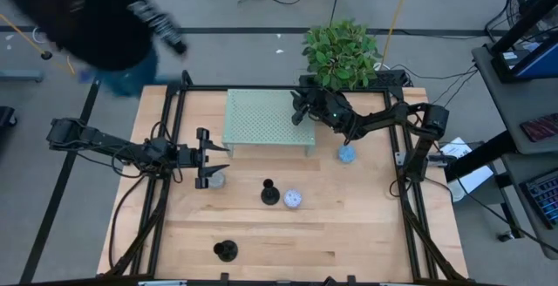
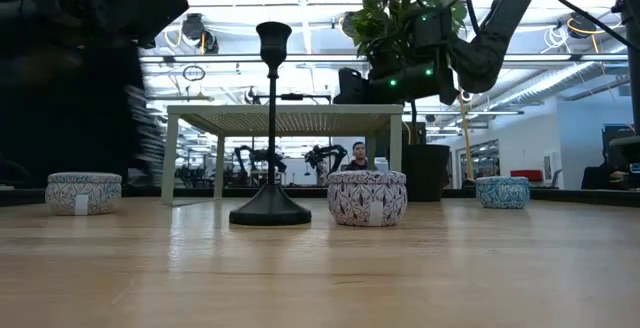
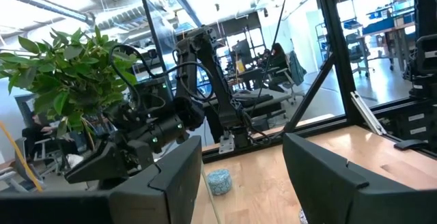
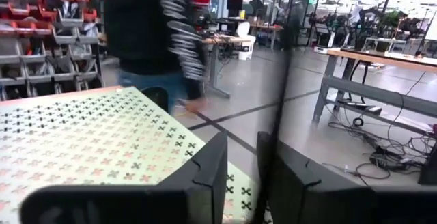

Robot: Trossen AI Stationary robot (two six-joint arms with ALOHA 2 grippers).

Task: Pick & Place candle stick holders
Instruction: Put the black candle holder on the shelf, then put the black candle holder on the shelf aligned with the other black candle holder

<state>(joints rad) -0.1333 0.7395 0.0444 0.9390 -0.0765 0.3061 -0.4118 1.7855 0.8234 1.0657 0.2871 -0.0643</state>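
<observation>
The table (image 1: pixel 366 234) carried a green perforated rack (image 1: pixel 266 120) by its far edge. The right pincer (image 1: pixel 299 105) hovered over it, gripping nothing. The left pincer (image 1: pixel 212 157) stood open. Two candle stick holders (image 1: pixel 270 194) (image 1: pixel 226 250) stood nearer the front edge.

- No legible text, brand, number or sign anywhere in the four views.
- Small pale labels on the patterned tins (image 2: pixel 367 198) on the counter (image 2: pixel 320 268), lower middle of the low view: blank or too small to read.
- Red bins (image 4: pixel 41 19) on shelving, upper left of the right wrist view: no readable markings.
- Cross-shaped marks on the green perforated shelf (image 4: pixel 89 142), left of the right wrist view: pattern only, no lettering.
</observation>
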